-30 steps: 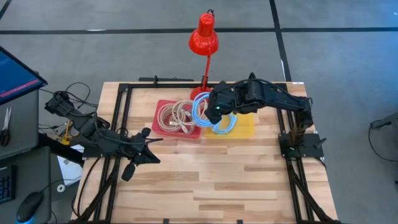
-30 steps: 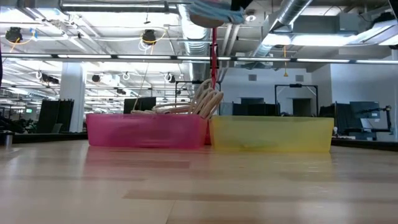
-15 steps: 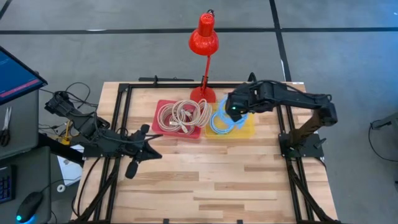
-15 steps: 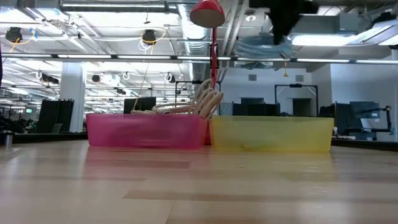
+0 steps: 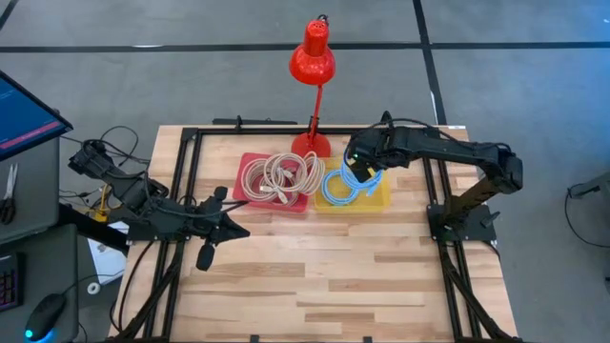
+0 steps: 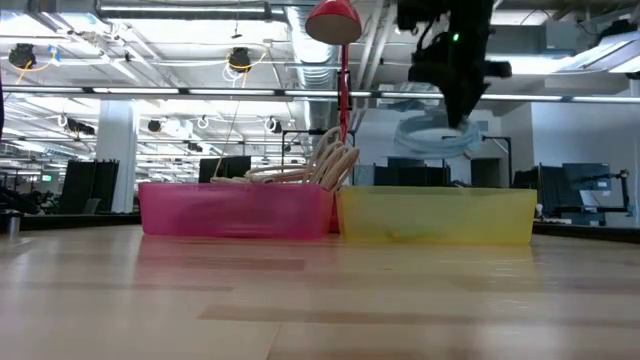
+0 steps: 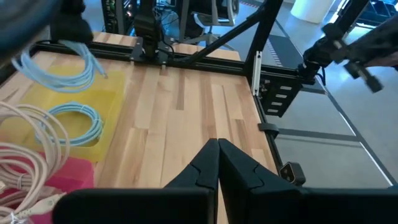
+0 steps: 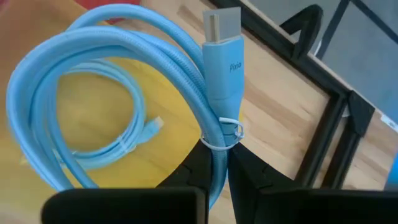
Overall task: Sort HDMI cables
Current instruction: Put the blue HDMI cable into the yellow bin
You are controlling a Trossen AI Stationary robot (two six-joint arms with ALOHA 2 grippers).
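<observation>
The left gripper (image 5: 212, 238) is held high at the 9 o'clock side of the table (image 5: 315, 286), well apart from both bins, with its fingers (image 7: 208, 165) pressed fully together and nothing between them.

Toward 12 o'clock, two bins stand side by side and touching. The pink bin (image 5: 246, 195) lies at the 11 o'clock position and holds the beige HDMI cables (image 5: 281, 176), a loose pile of coils that rises above the bin wall in the low view (image 6: 325, 165). The yellow bin (image 5: 381, 198) stands just beside it at the 1 o'clock position and holds one light blue coil (image 5: 338, 189) lying flat on its floor.

The right gripper (image 5: 360, 170) hangs above the yellow bin, reaching in from the 3 o'clock side. Its fingers stand narrow, clamped on a second light blue HDMI cable (image 8: 93, 68) at the tie near the plug (image 8: 222, 46). This coil hangs clear above the bin rim in the low view (image 6: 432, 135).

Behind the bins, at 12 o'clock, a red lamp (image 5: 312, 57) stands on the table edge.
</observation>
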